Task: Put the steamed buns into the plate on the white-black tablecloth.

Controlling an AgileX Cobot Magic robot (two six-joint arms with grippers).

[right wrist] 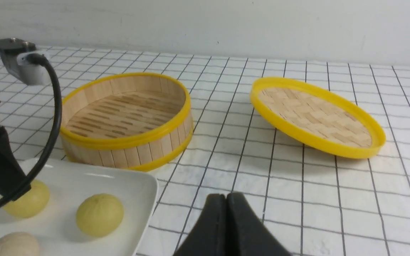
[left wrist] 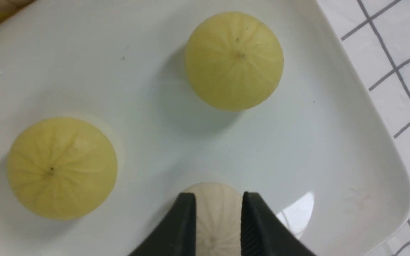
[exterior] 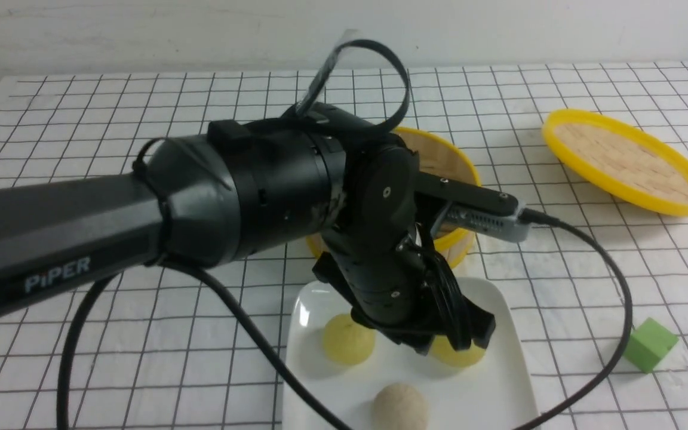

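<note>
White-black tablecloth (exterior: 141, 149): covers the tabletop all over and carries every other thing.
Left arm (exterior: 200, 197): black, reaches in from the left and bends down over the plate; a black cable hangs from it.
Plate (exterior: 502, 370): white, rounded-square, lies on the cloth at the near edge, just before the steamer.
Steamer (right wrist: 126, 142): round, bamboo with yellow rims, stands open behind the plate; only its slatted floor shows inside.
Lid (exterior: 624, 161): woven, yellow-rimmed, rests tilted on the cloth, right of the steamer and well apart from it.
Right jaws: pressed together with nothing between them, above bare cloth right of the plate.
Left jaws: a little apart and holding nothing; in the left wrist view the beige-white bun shows through the gap.
Steamed buns: all three sit on the plate, apart from each other. One yellow-green bun (exterior: 348, 339) is at the left, the other yellow-green bun (exterior: 460, 358) is at the right, partly behind the left jaws. The beige-white bun (exterior: 401, 406) is nearest the front edge.
Green cube (exterior: 650, 344): on the cloth right of the plate.
</note>
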